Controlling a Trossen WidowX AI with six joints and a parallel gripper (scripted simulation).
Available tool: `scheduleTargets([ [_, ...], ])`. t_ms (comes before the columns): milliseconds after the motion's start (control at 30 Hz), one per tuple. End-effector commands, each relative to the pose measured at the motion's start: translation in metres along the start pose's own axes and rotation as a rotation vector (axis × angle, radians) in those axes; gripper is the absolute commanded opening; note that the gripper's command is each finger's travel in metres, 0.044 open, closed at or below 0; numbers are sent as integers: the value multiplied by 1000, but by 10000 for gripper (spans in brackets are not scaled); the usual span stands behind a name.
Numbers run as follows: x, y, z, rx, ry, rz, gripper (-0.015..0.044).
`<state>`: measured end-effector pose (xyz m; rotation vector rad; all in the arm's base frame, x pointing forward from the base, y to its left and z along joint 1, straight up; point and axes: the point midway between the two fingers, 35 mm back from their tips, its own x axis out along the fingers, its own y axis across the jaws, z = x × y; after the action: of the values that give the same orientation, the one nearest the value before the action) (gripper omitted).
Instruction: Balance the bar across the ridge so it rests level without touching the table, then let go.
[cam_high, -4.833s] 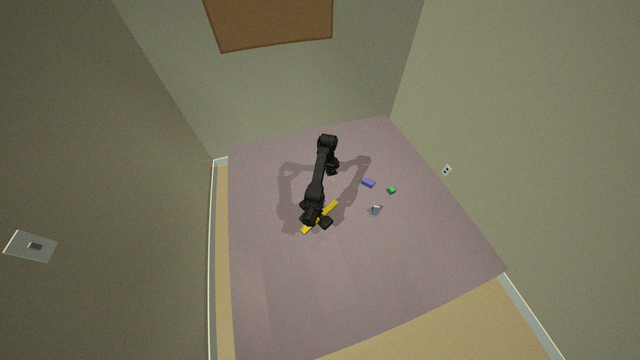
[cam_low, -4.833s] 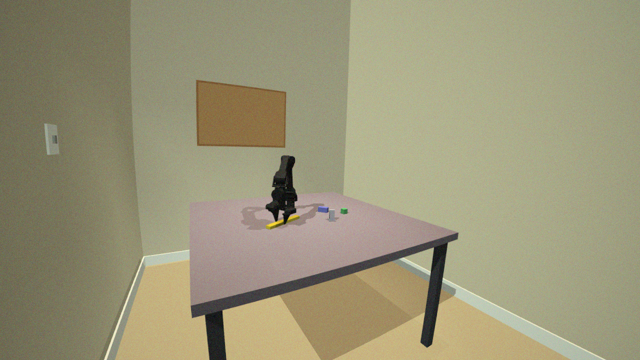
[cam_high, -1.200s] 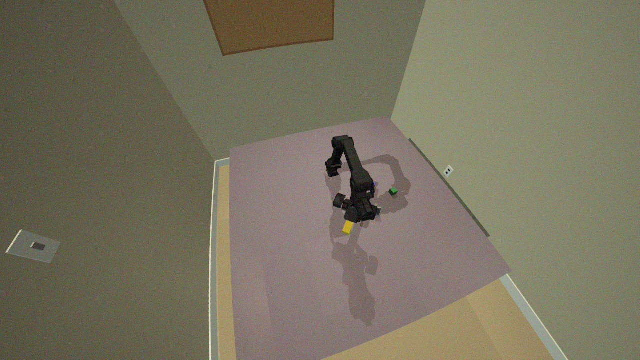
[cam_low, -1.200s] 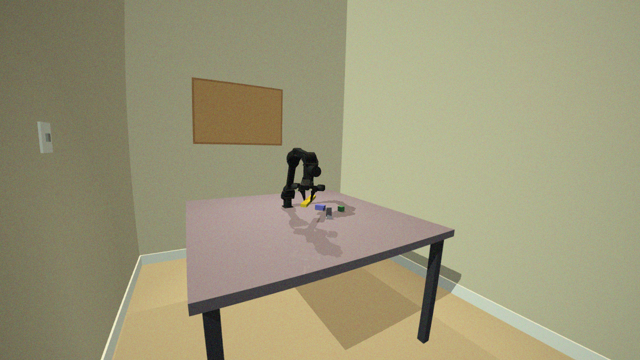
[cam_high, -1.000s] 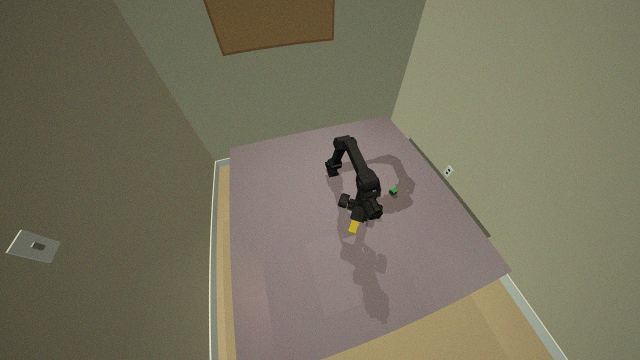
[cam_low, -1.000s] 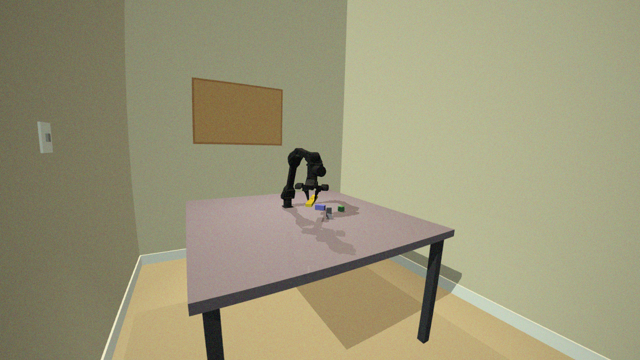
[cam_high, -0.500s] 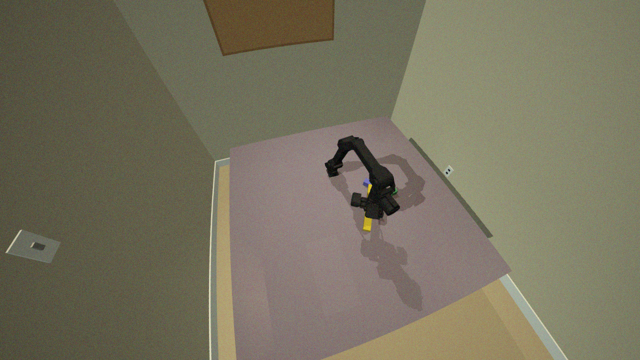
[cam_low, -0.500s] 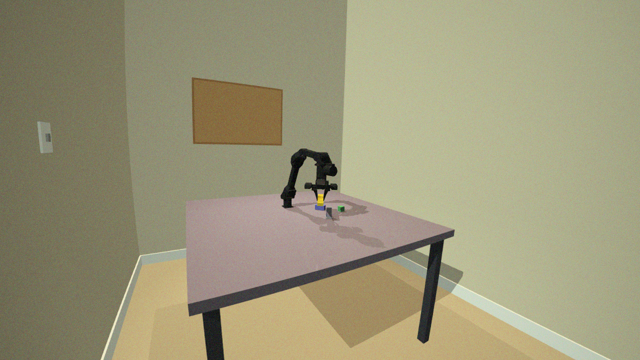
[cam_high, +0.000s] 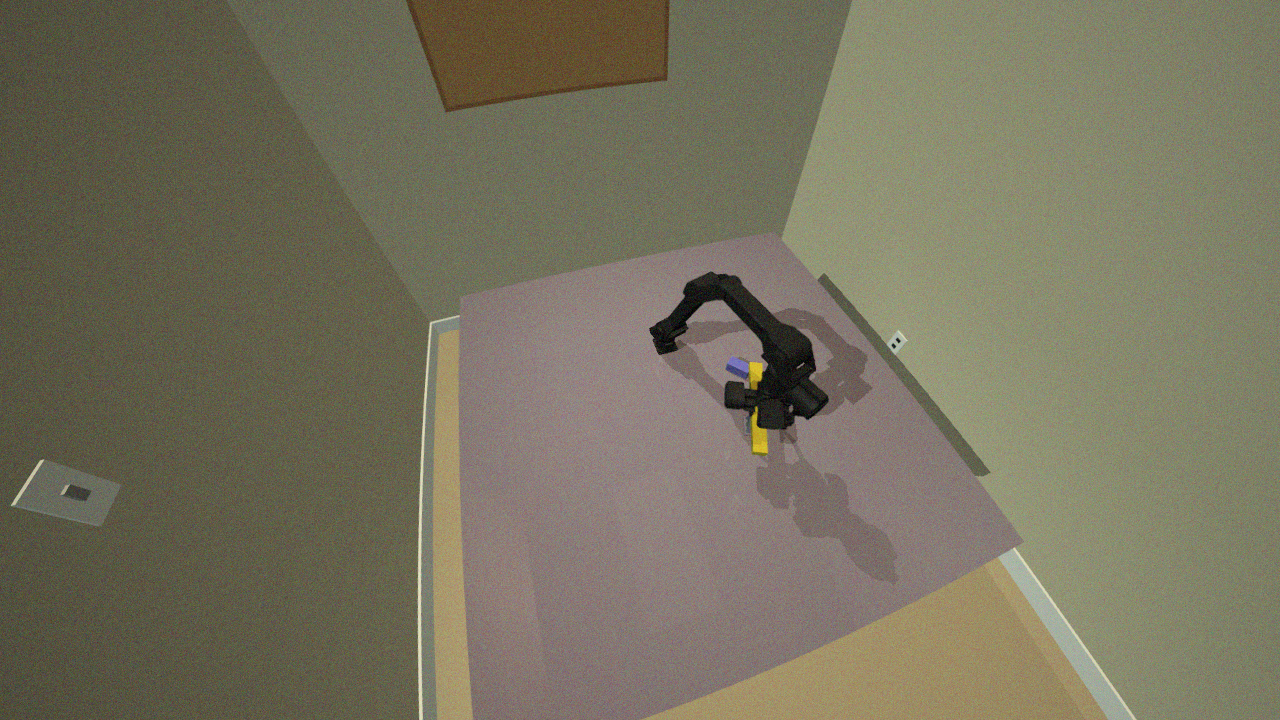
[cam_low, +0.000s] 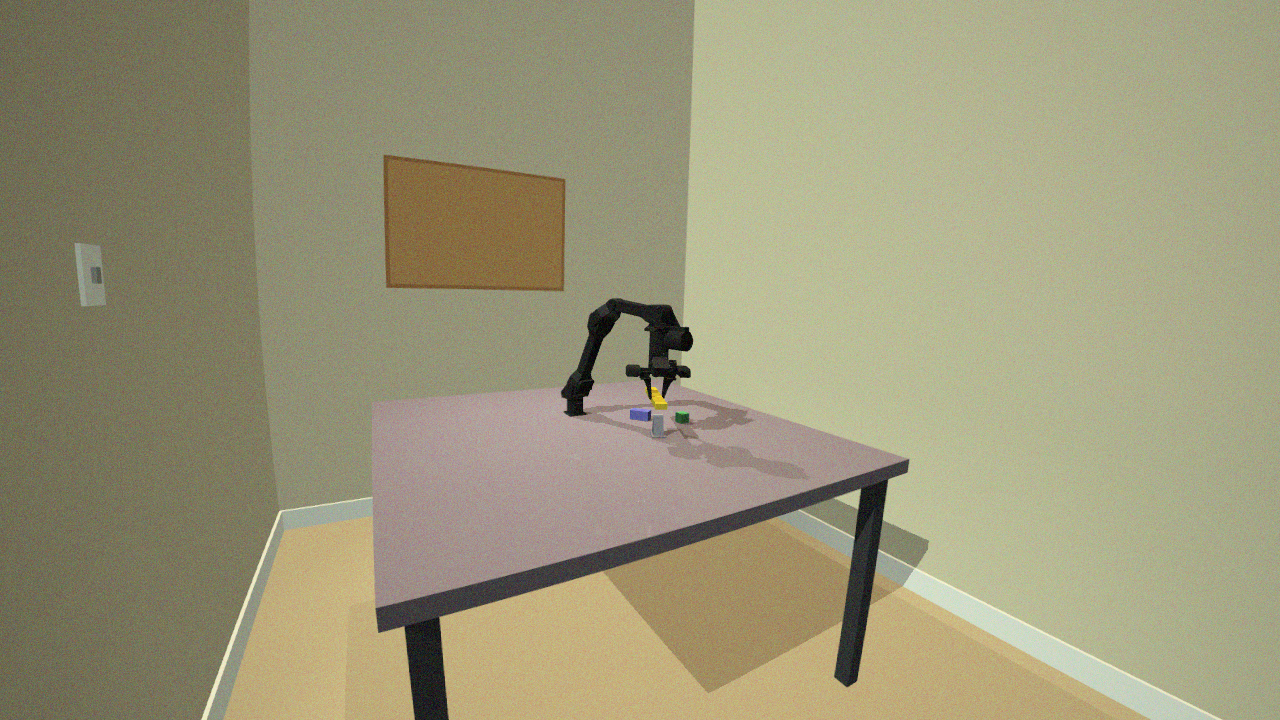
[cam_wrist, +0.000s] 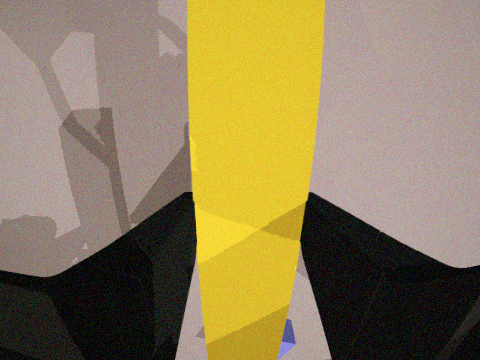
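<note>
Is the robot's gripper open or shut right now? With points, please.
Shut on the yellow bar (cam_high: 759, 438) (cam_low: 659, 403) (cam_wrist: 255, 125): the wrist view shows the gripper (cam_high: 759, 404) (cam_low: 656, 395) (cam_wrist: 248, 206) with a finger against each side.

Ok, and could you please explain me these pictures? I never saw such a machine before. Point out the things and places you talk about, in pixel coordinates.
The machine is one black robot arm (cam_high: 750, 308) (cam_low: 637, 308) standing on a table (cam_high: 572, 537) (cam_low: 501, 483). One picture looks down from above, one from the side of the room, and one from the arm's wrist. Its jaws are closed on a long yellow bar (cam_high: 759, 437) (cam_low: 659, 402) (cam_wrist: 255, 110), held above the table. On the table there are a blue block (cam_high: 737, 367) (cam_low: 640, 414) (cam_wrist: 287, 340), a green block (cam_low: 682, 417) and a small grey piece (cam_low: 657, 426), probably the ridge for the bar.
</note>
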<state>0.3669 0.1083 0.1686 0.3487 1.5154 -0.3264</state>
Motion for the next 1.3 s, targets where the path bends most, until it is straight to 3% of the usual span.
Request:
scheduleTargets([
  [0, -3, 11, -4, -15, -5, 7, 0],
  [1267, 40, 13, -5, -16, -5, 8, 0],
])
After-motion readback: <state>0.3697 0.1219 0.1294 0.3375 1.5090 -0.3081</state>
